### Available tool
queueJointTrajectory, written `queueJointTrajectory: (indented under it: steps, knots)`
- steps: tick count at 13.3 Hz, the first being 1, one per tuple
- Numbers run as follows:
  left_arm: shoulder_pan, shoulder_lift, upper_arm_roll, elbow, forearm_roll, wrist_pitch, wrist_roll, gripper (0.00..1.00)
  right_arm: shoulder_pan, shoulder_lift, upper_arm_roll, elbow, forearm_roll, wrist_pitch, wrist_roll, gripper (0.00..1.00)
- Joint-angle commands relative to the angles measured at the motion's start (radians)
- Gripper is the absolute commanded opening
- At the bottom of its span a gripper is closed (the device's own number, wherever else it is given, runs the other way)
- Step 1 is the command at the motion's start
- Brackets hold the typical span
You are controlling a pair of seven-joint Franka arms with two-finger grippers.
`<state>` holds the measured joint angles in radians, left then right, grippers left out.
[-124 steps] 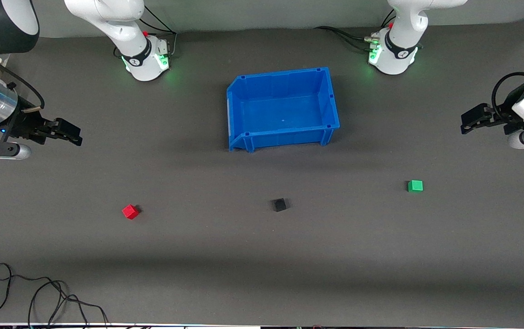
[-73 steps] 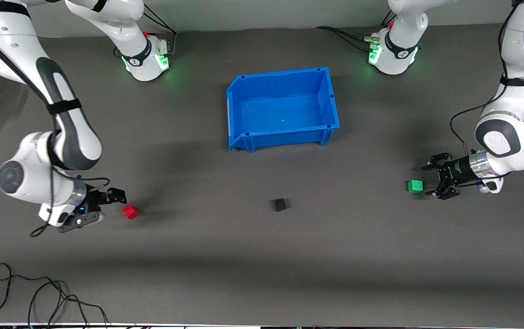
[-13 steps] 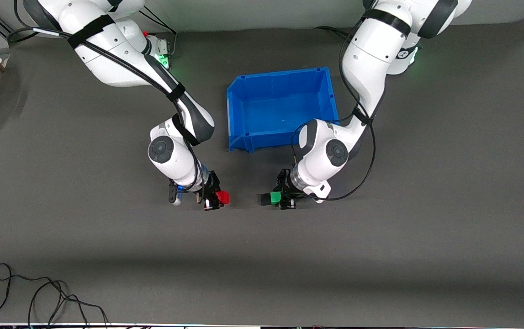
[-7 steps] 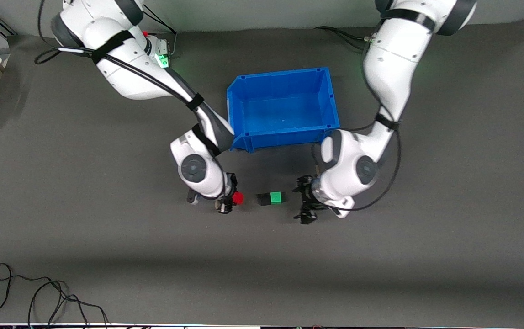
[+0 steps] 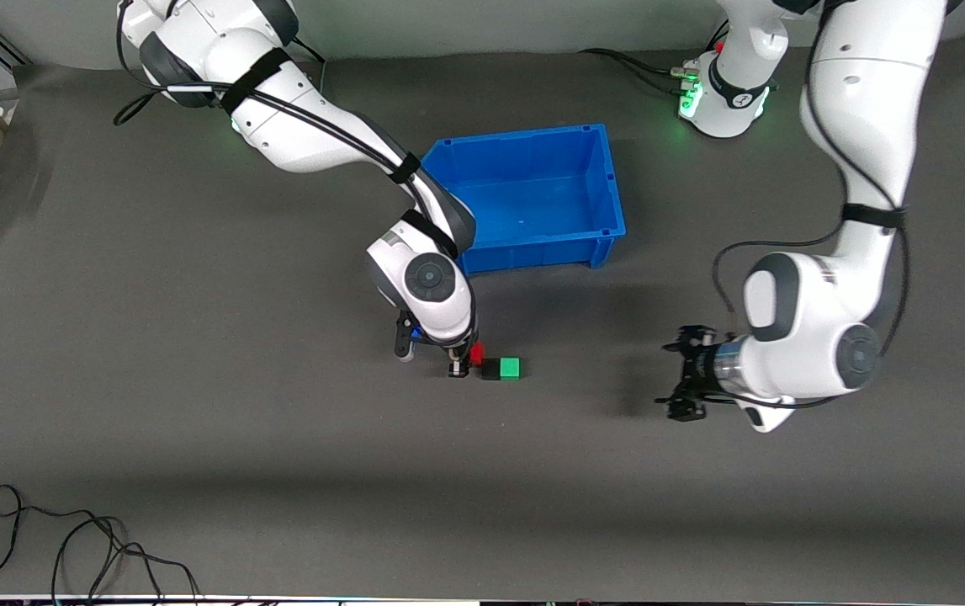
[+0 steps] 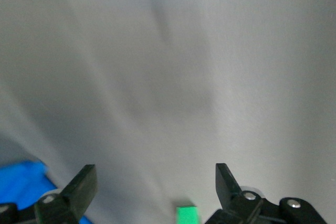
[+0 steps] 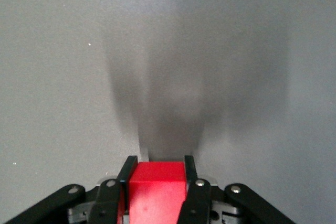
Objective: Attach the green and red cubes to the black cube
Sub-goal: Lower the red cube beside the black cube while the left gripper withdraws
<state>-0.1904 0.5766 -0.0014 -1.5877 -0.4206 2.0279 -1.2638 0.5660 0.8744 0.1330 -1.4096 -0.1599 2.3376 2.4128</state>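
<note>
Right gripper (image 5: 463, 360) clamps the red cube (image 5: 476, 353) against the black cube (image 5: 491, 369); left gripper (image 5: 679, 375) stands apart, empty.

On the grey table (image 5: 196, 438), nearer the front camera than the blue bin (image 5: 608, 227), the three cubes sit in a row: red cube toward the right arm's end, black cube in the middle, green cube (image 5: 510, 367) touching it toward the left arm's end. Right fingers (image 7: 127, 174) are closed on both sides of the red cube (image 7: 157, 192). Left gripper's jaws are spread wide with nothing between them, well apart from the green cube (image 6: 187, 215).
</note>
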Motion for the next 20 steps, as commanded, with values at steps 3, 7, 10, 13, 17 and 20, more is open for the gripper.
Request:
queueJointTrajectory:
  steps: [3, 7, 10, 13, 17, 20]
  knots:
    - [0.149, -0.116, -0.008, -0.023, 0.127, -0.201, 0.291, 1.0, 0.002, 0.069, -0.03, 0.072, -0.073, -0.024, 0.026, 0.0]
    - [0.252, -0.197, -0.008, -0.017, 0.192, -0.282, 0.476, 1.0, 0.002, 0.112, -0.03, 0.139, -0.072, -0.026, 0.029, 0.0]
    - [0.293, -0.248, -0.008, -0.009, 0.245, -0.345, 0.671, 1.0, 0.012, 0.113, -0.029, 0.142, -0.072, -0.029, 0.029, 0.0]
    - [0.325, -0.251, -0.008, 0.079, 0.255, -0.455, 0.852, 1.0, 0.026, 0.113, -0.027, 0.142, -0.069, -0.032, 0.029, 0.0]
    - [0.307, -0.268, -0.025, 0.129, 0.413, -0.448, 1.154, 1.0, 0.038, 0.112, -0.026, 0.142, -0.069, -0.067, 0.026, 0.0]
    - [0.296, -0.335, -0.031, 0.126, 0.413, -0.449, 1.242, 1.0, 0.031, 0.101, -0.026, 0.159, -0.07, -0.066, -0.007, 1.0]
